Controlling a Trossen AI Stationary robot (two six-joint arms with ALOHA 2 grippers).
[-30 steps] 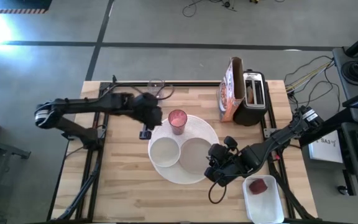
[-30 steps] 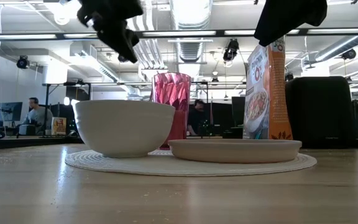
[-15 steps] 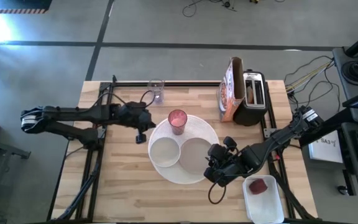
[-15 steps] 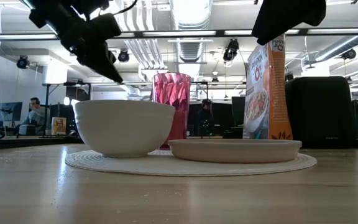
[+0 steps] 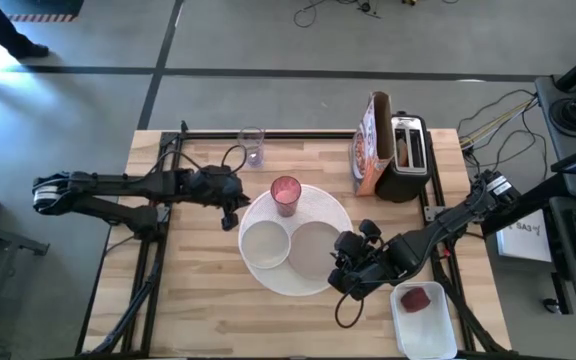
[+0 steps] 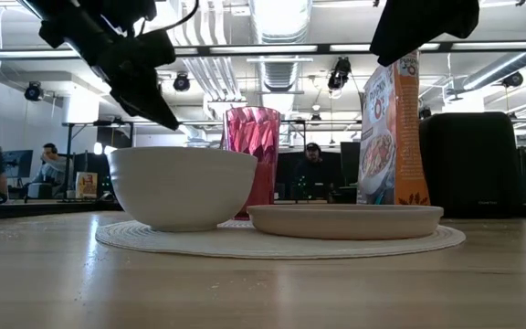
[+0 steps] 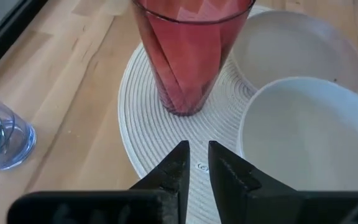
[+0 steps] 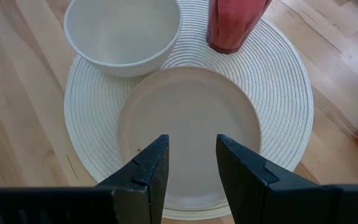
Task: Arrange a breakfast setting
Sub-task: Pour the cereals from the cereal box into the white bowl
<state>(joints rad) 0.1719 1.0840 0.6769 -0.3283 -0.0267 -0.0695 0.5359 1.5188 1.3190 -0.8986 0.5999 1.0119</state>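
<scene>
The left pincer (image 5: 230,207), fingers narrowly parted and empty, hovers just beside the placemat (image 5: 333,212); the tumbler (image 5: 285,193) stands straight ahead of it.

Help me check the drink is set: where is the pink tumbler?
In the high view the pink tumbler stands upright on the far part of the round placemat, behind the white bowl and grey plate.
</scene>
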